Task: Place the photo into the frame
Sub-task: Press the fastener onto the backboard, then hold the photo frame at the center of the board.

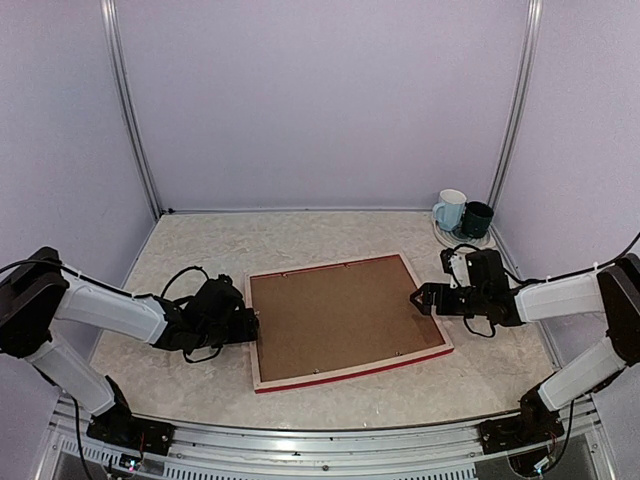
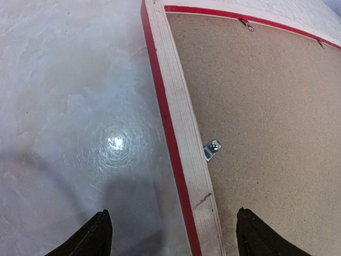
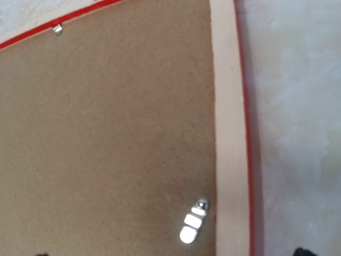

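We are apparently securing the backing [image 1: 340, 315] of the face-down frame [image 1: 350, 372] lying between the left gripper [image 1: 245, 325] and right gripper [image 1: 422, 298], both spread and empty, photo unseen; the clip [image 2: 211, 150] just ahead of the left gripper likely needs turning next.

No legible text, label, brand, number or sign in any view. Plain brown across the backing board [image 1: 340, 318], plain red and pale wood along the frame [image 1: 350, 367], bare metal on the small clip [image 2: 211, 150] at the board's left edge. Too small to make out any print on the white mug [image 1: 450, 209] and the dark mug [image 1: 477, 218] at the far right corner of the table [image 1: 200, 250].
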Controlling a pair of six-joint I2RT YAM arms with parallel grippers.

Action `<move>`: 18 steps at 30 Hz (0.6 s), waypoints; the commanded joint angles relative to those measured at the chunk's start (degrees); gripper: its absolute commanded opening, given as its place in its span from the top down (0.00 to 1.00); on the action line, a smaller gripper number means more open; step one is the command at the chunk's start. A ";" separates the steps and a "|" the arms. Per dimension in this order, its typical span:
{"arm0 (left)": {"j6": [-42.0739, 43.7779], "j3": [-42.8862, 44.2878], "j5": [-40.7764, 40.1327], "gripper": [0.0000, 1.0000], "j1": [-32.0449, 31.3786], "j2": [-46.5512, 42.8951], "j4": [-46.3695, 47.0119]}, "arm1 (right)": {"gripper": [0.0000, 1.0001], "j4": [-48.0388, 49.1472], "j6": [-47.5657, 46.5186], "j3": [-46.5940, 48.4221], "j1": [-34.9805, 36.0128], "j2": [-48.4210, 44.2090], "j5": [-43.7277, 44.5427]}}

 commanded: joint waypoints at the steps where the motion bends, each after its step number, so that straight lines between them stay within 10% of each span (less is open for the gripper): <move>1: -0.57 -0.70 1.18 0.21 -0.74 0.19 1.51 | 0.01 -0.09 -0.56 0.96 -0.47 1.18 0.04; 18: -0.29 -0.09 3.35 0.47 -1.68 4.99 3.77 | 0.02 -0.55 -0.89 1.35 -0.38 2.11 1.63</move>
